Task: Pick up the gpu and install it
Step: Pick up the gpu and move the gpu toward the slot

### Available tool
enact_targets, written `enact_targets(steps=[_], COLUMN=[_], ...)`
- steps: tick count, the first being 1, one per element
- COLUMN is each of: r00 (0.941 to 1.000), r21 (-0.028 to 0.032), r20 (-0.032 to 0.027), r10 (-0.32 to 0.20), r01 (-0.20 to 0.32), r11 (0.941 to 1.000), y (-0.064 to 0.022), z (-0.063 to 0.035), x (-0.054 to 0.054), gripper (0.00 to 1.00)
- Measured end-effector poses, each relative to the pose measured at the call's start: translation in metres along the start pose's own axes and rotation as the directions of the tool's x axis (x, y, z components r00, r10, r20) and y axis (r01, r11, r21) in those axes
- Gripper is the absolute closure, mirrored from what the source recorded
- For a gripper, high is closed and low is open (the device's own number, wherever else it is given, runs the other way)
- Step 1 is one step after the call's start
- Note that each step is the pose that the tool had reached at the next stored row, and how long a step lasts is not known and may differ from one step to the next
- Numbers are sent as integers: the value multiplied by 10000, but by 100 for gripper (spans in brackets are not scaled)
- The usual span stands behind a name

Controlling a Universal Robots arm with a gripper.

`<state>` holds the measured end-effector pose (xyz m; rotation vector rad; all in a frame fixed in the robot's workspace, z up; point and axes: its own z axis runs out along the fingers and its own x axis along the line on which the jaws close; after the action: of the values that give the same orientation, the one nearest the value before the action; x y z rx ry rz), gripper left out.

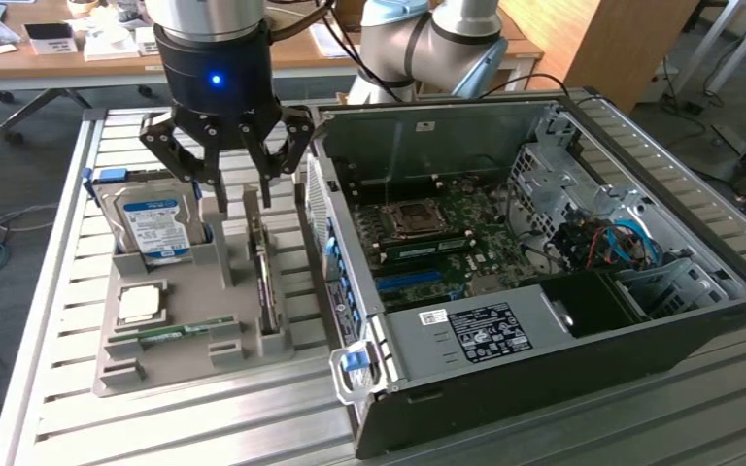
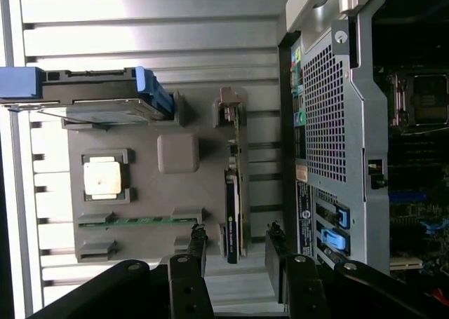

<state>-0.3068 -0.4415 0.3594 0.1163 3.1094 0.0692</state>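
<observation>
The gpu (image 1: 263, 264) stands on edge in a slot of the grey holder tray (image 1: 152, 374), a thin card with its silver bracket end towards the back. In the wrist view the gpu (image 2: 236, 186) runs lengthwise between my two fingers. My gripper (image 1: 244, 189) hangs above the card's middle, open, with nothing between its fingers. Seen from the wrist, the gripper (image 2: 236, 236) straddles the line of the card without touching it.
The open computer case (image 1: 542, 243) lies close beside the tray on the exterior view's right, motherboard (image 1: 438, 243) exposed. The tray also holds a hard drive (image 1: 152, 228) with blue rails, a processor chip (image 1: 140, 303) and a memory stick (image 1: 172, 332). All rest on a slatted metal table (image 1: 218, 427).
</observation>
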Motion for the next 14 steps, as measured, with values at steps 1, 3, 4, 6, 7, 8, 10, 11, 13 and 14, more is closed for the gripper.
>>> enact_targets(steps=[1,3,4,6,7,8,10,11,13,14], r00=[10000,10000,10000,10000,10000,10000,10000,10000,10000,10000], r21=[0,1,1,1,1,1,1,1,1,1], r20=[0,0,0,-1,0,-1,0,0,0,0], r10=[-1,0,-1,0,-1,0,-1,0,0,-1], r01=[1,0,1,0,1,0,1,0,0,1], r11=[10000,10000,10000,10000,10000,10000,10000,10000,10000,10000], y=[0,-1,-1,-2,-2,-2,-2,-2,-2,-2], z=[7,19,23,29,32,34,40,42,47,49], x=[0,0,0,1,1,1,1,1,1,1], gripper=[53,53,53,53,53,53,53,53,53,53])
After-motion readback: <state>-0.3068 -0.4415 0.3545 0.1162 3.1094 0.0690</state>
